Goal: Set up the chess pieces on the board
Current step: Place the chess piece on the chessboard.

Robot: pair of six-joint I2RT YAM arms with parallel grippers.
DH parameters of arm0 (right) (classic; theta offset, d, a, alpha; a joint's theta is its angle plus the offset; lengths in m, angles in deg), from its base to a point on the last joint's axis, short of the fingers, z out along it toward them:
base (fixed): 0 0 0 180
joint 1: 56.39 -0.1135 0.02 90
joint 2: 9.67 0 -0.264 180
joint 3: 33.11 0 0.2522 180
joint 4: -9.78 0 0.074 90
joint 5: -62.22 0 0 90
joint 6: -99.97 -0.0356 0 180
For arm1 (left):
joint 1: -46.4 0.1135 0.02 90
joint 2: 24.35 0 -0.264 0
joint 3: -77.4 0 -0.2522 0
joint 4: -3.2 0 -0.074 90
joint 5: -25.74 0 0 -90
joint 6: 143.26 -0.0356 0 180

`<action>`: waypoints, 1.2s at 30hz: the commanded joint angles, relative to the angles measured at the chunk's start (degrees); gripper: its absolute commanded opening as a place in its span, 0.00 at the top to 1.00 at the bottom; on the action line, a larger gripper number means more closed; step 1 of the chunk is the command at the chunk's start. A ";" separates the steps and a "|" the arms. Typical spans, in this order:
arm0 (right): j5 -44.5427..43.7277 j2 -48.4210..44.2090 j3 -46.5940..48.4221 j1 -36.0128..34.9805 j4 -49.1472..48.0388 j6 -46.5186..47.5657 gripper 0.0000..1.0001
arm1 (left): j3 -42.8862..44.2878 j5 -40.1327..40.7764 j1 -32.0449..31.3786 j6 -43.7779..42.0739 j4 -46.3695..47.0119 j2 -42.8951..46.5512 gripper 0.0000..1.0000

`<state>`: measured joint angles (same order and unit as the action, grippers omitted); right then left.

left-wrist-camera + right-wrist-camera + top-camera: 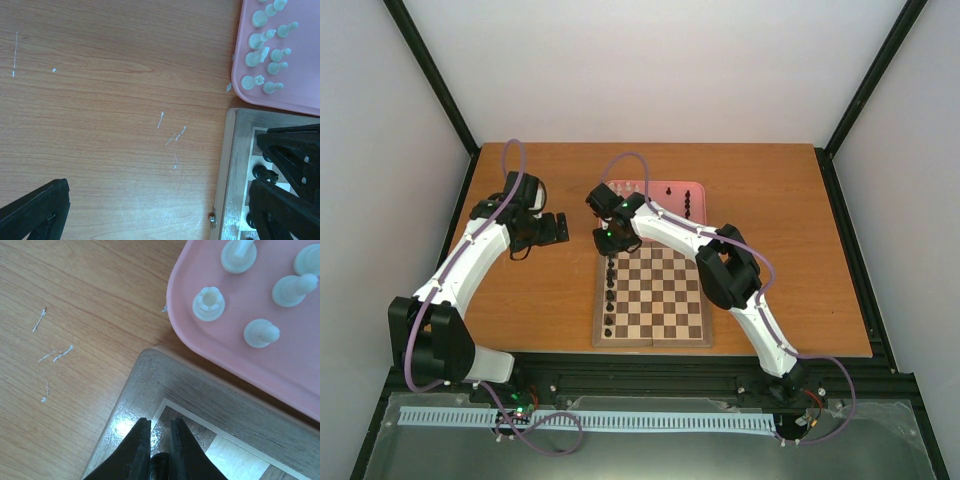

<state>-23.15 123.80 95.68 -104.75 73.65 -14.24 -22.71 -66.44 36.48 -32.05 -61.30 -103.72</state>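
The board lies in front of the arms, with a row of black chess pieces down its left column. My right gripper hangs over the board's far left corner, its gripper shut on a black piece that shows only partly between the fingers. White chess pieces stand in the pink tray just beyond the board. My left gripper is over bare wood left of the board, and it stands wide open with nothing in it. A black knight stands near the board's edge.
The pink tray touches the board's far side and holds white pieces on the left and a few black ones on the right. The wooden table shows scratches. Black frame posts stand at the back corners.
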 commanded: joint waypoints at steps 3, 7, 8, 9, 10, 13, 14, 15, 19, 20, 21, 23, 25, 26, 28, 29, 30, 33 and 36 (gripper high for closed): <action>-1.28 0.68 0.32 -0.51 0.61 0.64 0.86 | -0.29 -0.48 0.16 -0.40 1.35 0.12 0.00; -1.57 0.59 0.45 -0.51 0.59 0.56 0.84 | -0.29 -0.46 0.08 -0.46 1.35 0.10 0.00; -1.39 0.64 0.31 -0.51 0.61 0.61 0.82 | -0.29 -0.46 0.15 -0.41 1.34 0.10 0.00; -1.18 0.64 0.36 -0.51 0.61 0.64 0.82 | -0.30 -0.46 0.16 -0.42 1.33 0.23 0.00; -1.03 0.65 0.38 -0.51 0.65 0.62 0.82 | -0.30 -0.46 0.16 -0.39 1.34 0.21 0.00; -0.89 0.62 0.21 -0.51 0.61 0.61 0.81 | -0.23 -0.46 0.16 -0.46 1.34 0.26 0.00; -0.97 0.56 0.29 -0.51 0.64 0.64 0.81 | -0.31 -0.53 0.16 -0.40 1.34 0.22 0.00; -1.12 0.40 0.37 -0.52 0.59 0.66 0.81 | -0.38 -0.55 0.16 -0.43 1.35 0.21 0.00; -1.95 0.11 0.91 -0.51 0.87 0.61 0.78 | -0.28 -0.56 0.16 -0.42 1.34 0.18 0.00; -2.06 0.05 1.19 -0.51 1.02 0.62 0.77 | -0.21 -0.62 0.16 -0.51 1.28 0.20 0.00; -2.15 0.14 1.40 -0.51 1.20 0.65 0.77 | -0.10 -0.64 0.16 -0.43 1.24 0.15 0.00; -2.16 0.12 1.58 -0.51 1.20 0.62 0.77 | -0.12 -0.75 0.16 -0.47 1.18 0.21 0.00; -2.08 0.18 1.60 -0.51 1.28 0.67 0.77 | -0.12 -0.81 0.20 -0.50 1.17 0.23 0.00; -2.02 0.23 1.53 -0.51 1.28 0.72 0.77 | -0.17 -0.82 0.16 -0.51 1.17 0.28 0.00; -1.95 0.31 1.45 -0.51 1.26 0.69 0.77 | -0.28 -0.82 0.16 -0.46 1.17 0.33 0.00; -2.03 0.28 1.37 -0.51 1.26 0.70 0.77 | -0.30 -0.87 0.16 -0.46 1.21 0.30 0.00; -2.11 0.23 1.30 -0.51 1.16 0.73 0.77 | -0.29 -0.90 0.16 -0.42 1.22 0.26 0.00; -2.17 0.41 1.39 -0.51 0.96 0.72 0.77 | -0.25 -1.05 0.16 -0.51 1.26 0.10 0.00; -2.09 0.55 1.59 -0.51 0.94 0.72 0.77 | -0.13 -0.99 0.15 -0.52 1.26 0.10 0.00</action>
<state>-24.33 123.80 95.70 -104.75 74.33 -13.58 -23.12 -67.05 36.48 -32.05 -61.08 -103.72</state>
